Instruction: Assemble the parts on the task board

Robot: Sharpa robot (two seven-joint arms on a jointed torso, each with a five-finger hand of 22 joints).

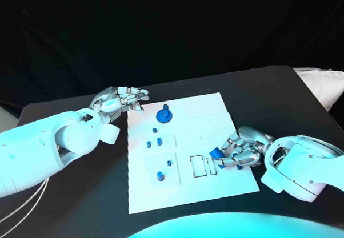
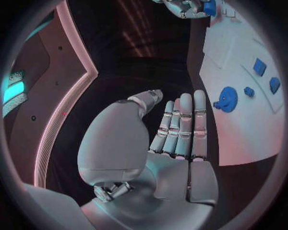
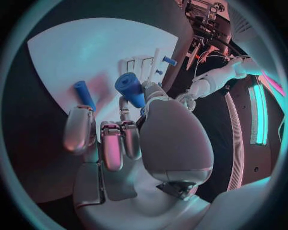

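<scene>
Right hand [image 1: 240, 149] pinches (fingers curled); left hand [image 1: 121, 101] open-fingered.

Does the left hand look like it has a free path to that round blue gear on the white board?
Probably yes. The left hand hovers open beside the task board's far corner, and the blue gear lies close by with nothing between them. The right hand is busy holding a blue part elsewhere.

1. The flat rectangular task board [image 1: 194, 151] is white, marked with thin dark outlined rectangles.
2. The round gear-like part [image 1: 164, 116] is blue.
3. The small block parts [image 1: 155, 141] are blue.
4. The cylindrical part [image 3: 129, 88] is blue.
5. The table top [image 1: 82, 209] is black.
6. Both many-fingered hands, left [image 1: 121, 101] and right [image 1: 240, 149], are silver; the arms are white.
</scene>
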